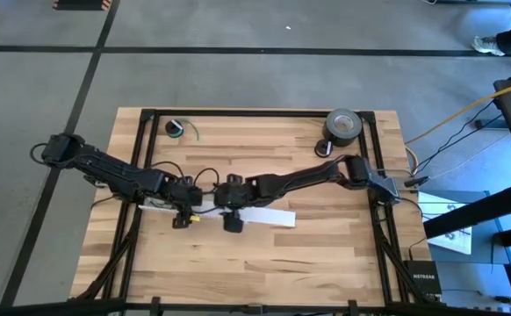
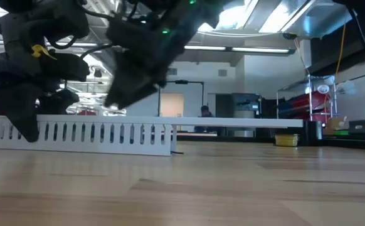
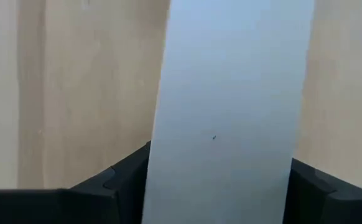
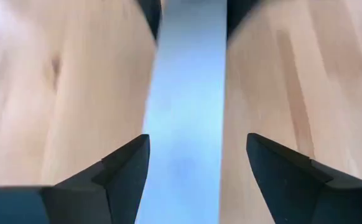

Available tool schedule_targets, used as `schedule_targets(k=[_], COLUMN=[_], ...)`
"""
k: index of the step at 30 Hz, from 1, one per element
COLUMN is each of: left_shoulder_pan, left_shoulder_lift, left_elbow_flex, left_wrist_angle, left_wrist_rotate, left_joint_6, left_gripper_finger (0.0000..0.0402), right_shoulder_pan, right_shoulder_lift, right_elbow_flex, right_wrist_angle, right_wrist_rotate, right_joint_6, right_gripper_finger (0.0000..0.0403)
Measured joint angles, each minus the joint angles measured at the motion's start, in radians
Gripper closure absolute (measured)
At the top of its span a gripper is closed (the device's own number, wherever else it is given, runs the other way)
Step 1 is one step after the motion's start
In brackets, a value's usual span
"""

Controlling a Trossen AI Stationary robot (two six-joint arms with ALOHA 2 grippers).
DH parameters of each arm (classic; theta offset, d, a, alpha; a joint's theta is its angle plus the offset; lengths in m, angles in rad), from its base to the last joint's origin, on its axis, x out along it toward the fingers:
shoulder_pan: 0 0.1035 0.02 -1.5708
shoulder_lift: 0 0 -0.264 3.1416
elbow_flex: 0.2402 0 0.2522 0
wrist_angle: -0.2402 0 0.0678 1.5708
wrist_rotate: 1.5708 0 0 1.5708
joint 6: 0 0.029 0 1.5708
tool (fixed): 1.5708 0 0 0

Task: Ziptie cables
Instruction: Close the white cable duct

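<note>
Both arms meet over the middle of the desk (image 1: 343, 254), bent down onto a long white slotted strip (image 1: 269, 217) that lies flat on the wood, its long axis running side to side, one end under the left arm and the other pointing toward the right edge. The left gripper (image 1: 183, 217) straddles the strip near its left end, its two dark fingers (image 3: 128, 177) pressed against both sides of it, so it grips the strip across its width. The right gripper (image 1: 233, 219) sits just beside it, fingers (image 4: 128, 165) spread with bare wood showing between them and the strip, holding nothing. From table height the slots (image 2: 107, 133) stand upright. I cannot make out the zipties anywhere.
</note>
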Motion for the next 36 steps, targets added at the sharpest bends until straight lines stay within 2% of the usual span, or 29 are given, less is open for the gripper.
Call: schedule_targets(k=[5,13,19,23,29,36], left_shoulder_pan=[0.000,0.000,0.000,0.001,0.000,0.004], left_shoulder_lift=[0.000,0.002,0.002,0.002,0.034,0.126], left_elbow_flex=[0.000,0.000,0.000,0.000,0.000,0.001], left_wrist_angle=[0.032,0.050,0.060,0.075,0.183,0.380], left_wrist_rotate=[0.007,0.000,0.000,0.002,0.002,0.001], left_joint_6=[0.023,0.004,0.019,0.018,0.012,0.036], left_gripper_finger=[0.0166,0.0166,0.0166,0.0166,0.0166,0.0167], right_shoulder_pan=[0.000,0.000,0.000,-0.001,0.000,0.018], right_shoulder_lift=[-0.021,-0.038,-0.106,-0.166,-0.317,-0.591], right_elbow_flex=[0.000,0.003,-0.006,-0.038,-0.279,-0.683], right_wrist_angle=[-0.188,-0.348,-0.594,-0.658,-0.520,-0.078], right_wrist_rotate=[-0.025,-0.035,0.031,0.065,0.041,0.022], right_joint_6=[-0.022,-0.012,-0.032,-0.031,0.027,0.165], right_gripper_finger=[0.0176,0.0198,0.0199,0.0199,0.0199,0.0199])
